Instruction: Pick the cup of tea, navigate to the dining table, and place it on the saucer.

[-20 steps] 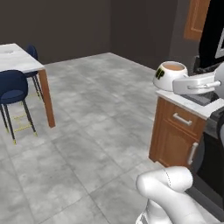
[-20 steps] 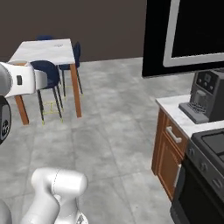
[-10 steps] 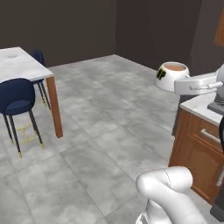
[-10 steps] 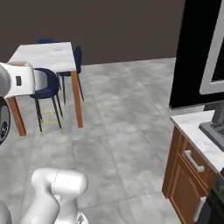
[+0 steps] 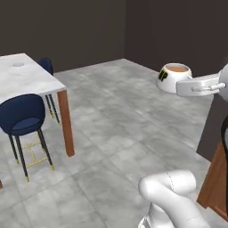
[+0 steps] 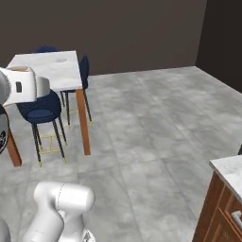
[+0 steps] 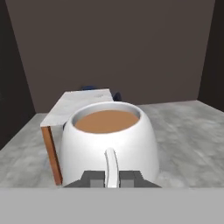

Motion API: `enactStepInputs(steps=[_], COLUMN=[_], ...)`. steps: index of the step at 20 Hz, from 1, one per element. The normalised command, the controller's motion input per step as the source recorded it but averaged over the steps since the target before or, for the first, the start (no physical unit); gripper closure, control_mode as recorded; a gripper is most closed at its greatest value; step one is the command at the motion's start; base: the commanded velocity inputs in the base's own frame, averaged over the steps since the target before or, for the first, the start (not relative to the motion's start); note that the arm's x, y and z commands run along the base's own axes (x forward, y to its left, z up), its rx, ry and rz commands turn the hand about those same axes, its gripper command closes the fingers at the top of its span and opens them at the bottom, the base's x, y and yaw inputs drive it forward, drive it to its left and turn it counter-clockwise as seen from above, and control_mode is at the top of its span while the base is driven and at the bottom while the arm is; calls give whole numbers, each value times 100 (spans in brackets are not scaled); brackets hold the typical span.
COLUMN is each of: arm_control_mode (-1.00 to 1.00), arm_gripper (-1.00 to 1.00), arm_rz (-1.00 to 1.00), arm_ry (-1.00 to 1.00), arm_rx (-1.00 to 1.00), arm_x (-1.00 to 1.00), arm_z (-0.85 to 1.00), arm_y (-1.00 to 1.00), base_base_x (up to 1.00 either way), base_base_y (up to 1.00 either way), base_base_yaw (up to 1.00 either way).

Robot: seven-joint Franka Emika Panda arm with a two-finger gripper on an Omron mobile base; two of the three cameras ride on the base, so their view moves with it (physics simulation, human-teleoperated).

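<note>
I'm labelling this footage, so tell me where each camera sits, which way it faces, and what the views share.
Left base view: behind the arm to its left, facing the marble-topped wooden-legged dining table; white arm lower right, holding the white rounded cup of brown tea.
Right base view: behind the arm to its right, facing the same table; arm lower left.
Hand view: on the hand, looking along the end effector shut on the cup's handle.
All share the table.

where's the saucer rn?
The saucer sits on the dining table at the far left of the left base view, near the table's far end, behind the blue chair.
</note>
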Motion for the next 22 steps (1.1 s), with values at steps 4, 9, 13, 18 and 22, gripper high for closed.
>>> enactStepInputs(steps=[4, 9, 13, 18, 22], arm_control_mode=[100, 100, 100, 100, 100], arm_gripper=[100, 100, 100, 100, 100], arm_rz=[0, 0, 0, 0, 0], arm_ry=[0, 0, 0, 0, 0], arm_rx=[0, 0, 0, 0, 0], arm_x=[0, 0, 0, 0, 0], arm_z=[0, 0, 0, 0, 0], arm_y=[0, 0, 0, 0, 0], base_base_x=[100, 100, 100, 100, 100], base_base_y=[1, 0, 0, 0, 0], base_base_yaw=[0, 0, 0, 0, 0])
